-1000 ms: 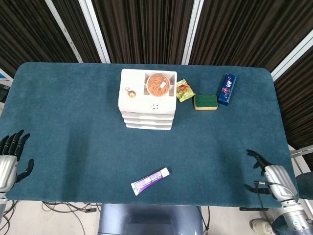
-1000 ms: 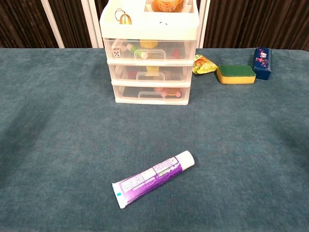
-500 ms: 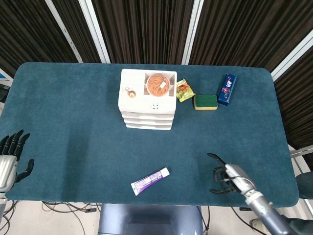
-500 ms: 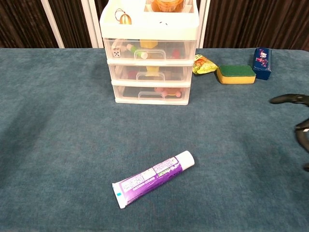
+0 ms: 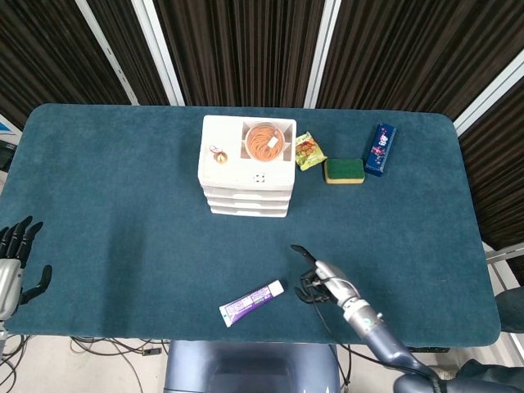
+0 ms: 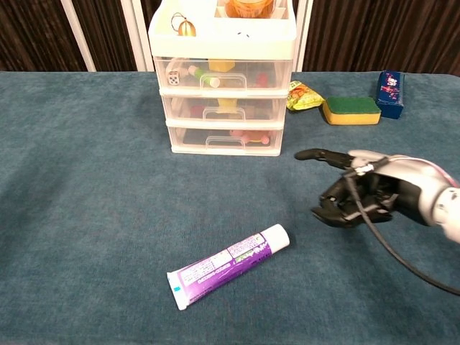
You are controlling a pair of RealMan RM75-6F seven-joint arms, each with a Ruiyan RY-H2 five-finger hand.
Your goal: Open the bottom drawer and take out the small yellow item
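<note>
A white three-drawer unit (image 5: pixel 248 173) (image 6: pixel 223 79) stands at the table's middle back. Its clear bottom drawer (image 6: pixel 225 138) is closed; pinkish bits show through the front, and I cannot make out a yellow item in it. My right hand (image 5: pixel 321 280) (image 6: pixel 366 194) hovers low over the cloth, in front of the unit and to its right, apart from it. It holds nothing: one finger points toward the drawers and the others curl under. My left hand (image 5: pixel 12 262) lies at the near left table edge with fingers spread, outside the chest view.
A purple and white toothpaste tube (image 5: pixel 251 303) (image 6: pixel 228 265) lies near the front edge, left of my right hand. A snack packet (image 6: pixel 303 95), a yellow-green sponge (image 6: pixel 351 110) and a blue box (image 6: pixel 390 93) sit right of the unit. A bowl (image 5: pixel 265 141) rests on its top.
My right hand has swept from the near right table corner leftward and inward to the middle front. The left hand has slipped slightly lower. The drawers stay closed.
</note>
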